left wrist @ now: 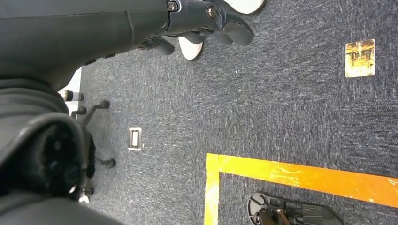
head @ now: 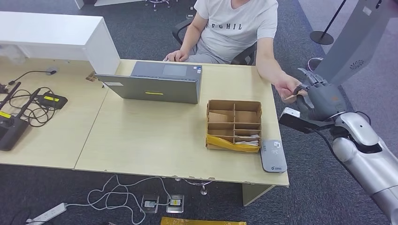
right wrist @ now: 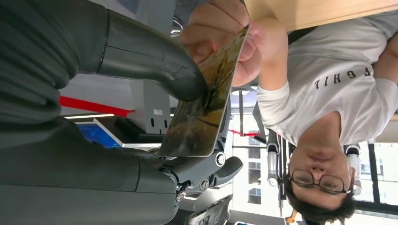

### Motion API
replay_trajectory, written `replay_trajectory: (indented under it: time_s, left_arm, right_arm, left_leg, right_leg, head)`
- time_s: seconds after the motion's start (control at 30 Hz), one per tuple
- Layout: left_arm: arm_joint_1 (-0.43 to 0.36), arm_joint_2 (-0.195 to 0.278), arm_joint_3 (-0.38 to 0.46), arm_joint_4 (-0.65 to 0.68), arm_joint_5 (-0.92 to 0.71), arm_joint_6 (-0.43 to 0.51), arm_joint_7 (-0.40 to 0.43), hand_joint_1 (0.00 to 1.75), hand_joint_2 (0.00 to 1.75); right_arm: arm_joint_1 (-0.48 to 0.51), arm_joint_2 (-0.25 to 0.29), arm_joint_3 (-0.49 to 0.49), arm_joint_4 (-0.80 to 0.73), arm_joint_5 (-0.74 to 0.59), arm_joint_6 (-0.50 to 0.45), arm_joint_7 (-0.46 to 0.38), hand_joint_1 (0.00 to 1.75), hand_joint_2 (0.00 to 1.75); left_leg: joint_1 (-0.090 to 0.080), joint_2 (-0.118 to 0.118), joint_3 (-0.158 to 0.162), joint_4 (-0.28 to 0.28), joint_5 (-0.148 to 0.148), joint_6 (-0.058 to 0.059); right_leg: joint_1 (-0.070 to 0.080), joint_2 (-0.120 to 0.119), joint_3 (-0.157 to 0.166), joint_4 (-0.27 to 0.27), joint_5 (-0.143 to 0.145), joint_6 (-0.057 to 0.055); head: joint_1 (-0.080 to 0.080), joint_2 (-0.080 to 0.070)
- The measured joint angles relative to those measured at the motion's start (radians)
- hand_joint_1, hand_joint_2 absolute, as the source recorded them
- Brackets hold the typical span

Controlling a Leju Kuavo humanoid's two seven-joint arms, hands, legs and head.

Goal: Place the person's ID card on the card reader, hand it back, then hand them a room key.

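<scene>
Two hands meet on one card just off the right edge of the pale wooden desk: the robot's grey right hand pinches the glossy card printed with a brown and yellow tree picture between its thick thumb and darker fingers, while the seated person's hand holds the card's far end. In the head view the card shows as a small tan sliver between the two hands. The person wears a light grey T-shirt with dark letters that read roughly "FGHIL".

Near the desk's front right corner lies the flat grey card reader, with a small white label whose print is too small to read. Just beside it, toward the middle of the desk, sits an open brown cardboard divider box with yellow packing along its front edge and white items in a front compartment. An open grey laptop with a yellow sticker on its lid stands at the back edge, in front of the person.

The left hand hangs over dark carpet, its dark fingers curled loosely with nothing in them. A shiny brass floor-socket cover is set in that carpet, and a strip of orange floor tape marks a corner.
</scene>
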Motion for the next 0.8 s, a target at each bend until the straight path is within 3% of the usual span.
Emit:
replay_trajectory:
  time_s: [0.8]
  left_arm:
    - [0.002, 0.0, -0.018, 0.0, 0.007, 0.014, 0.018, 0.0, 0.0]
  right_arm:
    - [0.216, 0.005, 0.008, -0.031, 0.013, 0.014, 0.035, 1.75, 1.75]
  left_leg:
    - [0.0, 0.001, 0.001, 0.0, 0.0, 0.0]
  right_leg:
    - [0.0, 0.002, 0.0, 0.0, 0.0, 0.0]
  head:
    - [0.0, 0.0]
